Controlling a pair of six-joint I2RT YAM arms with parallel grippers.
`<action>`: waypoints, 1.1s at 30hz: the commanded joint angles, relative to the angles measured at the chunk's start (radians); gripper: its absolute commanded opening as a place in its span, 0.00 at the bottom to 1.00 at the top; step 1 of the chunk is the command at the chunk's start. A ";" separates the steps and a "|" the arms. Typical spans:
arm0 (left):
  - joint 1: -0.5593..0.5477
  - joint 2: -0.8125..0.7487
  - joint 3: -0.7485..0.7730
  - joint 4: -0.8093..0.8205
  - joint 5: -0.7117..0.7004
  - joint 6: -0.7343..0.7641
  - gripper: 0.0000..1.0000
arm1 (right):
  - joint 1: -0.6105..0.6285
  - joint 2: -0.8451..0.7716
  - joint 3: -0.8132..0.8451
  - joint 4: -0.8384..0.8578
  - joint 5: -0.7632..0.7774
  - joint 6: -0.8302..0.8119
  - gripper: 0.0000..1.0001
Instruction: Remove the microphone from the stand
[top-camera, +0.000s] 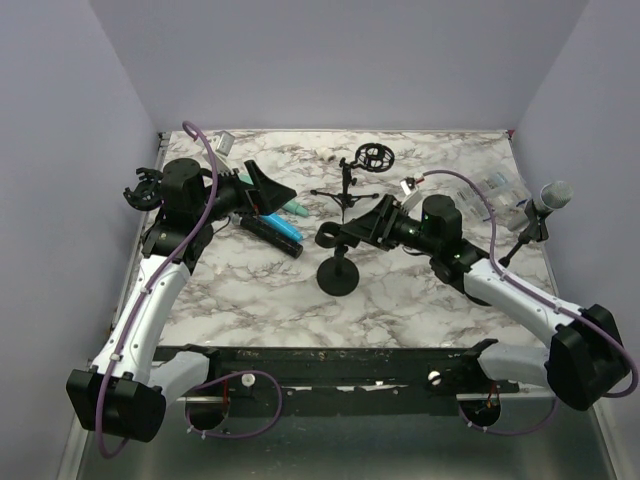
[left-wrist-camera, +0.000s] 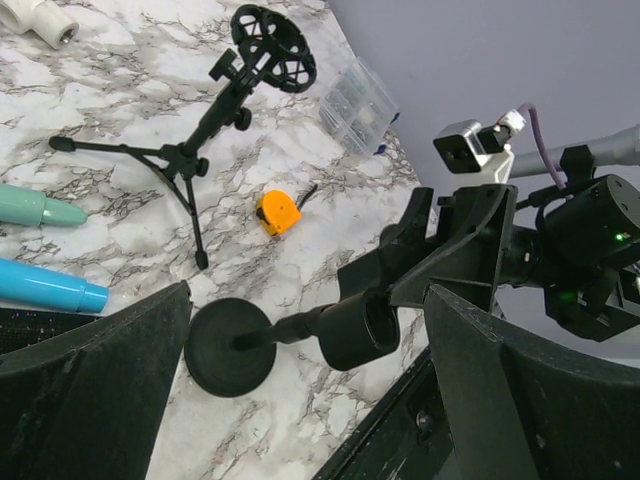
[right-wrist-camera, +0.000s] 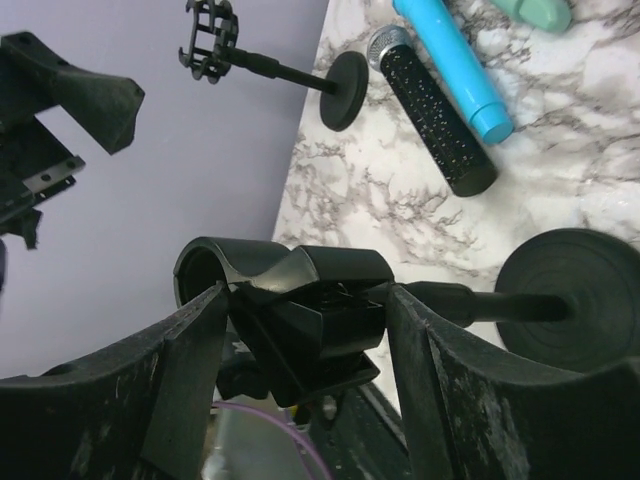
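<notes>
A black microphone (top-camera: 270, 232) with a silver mesh head lies flat on the marble table, seen in the right wrist view (right-wrist-camera: 435, 120) beside a blue tube. The black stand (top-camera: 338, 277) with a round base (left-wrist-camera: 228, 347) rises at the table's middle, and its clip (right-wrist-camera: 290, 300) is empty. My right gripper (top-camera: 345, 235) (right-wrist-camera: 305, 300) is closing on that clip, a finger at each side. My left gripper (top-camera: 272, 198) (left-wrist-camera: 308, 300) hangs open above the lying microphone with nothing between its fingers.
A blue tube (left-wrist-camera: 50, 287) and a teal one (left-wrist-camera: 40, 207) lie by the microphone. A tripod with a shock mount (top-camera: 350, 185), an orange tape measure (left-wrist-camera: 278, 212) and a clear box (left-wrist-camera: 358, 100) are behind. A grey-headed microphone on another stand (top-camera: 545, 200) is at the right edge.
</notes>
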 joint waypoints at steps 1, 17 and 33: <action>0.004 -0.003 0.003 0.023 0.029 0.008 0.95 | -0.002 0.050 -0.030 0.151 -0.057 0.097 0.61; 0.005 -0.005 0.004 0.024 0.034 0.011 0.95 | -0.018 0.204 0.013 0.258 0.020 0.105 0.37; 0.006 -0.006 0.007 0.023 0.043 0.011 0.96 | -0.030 0.216 0.222 -0.160 0.120 -0.223 0.81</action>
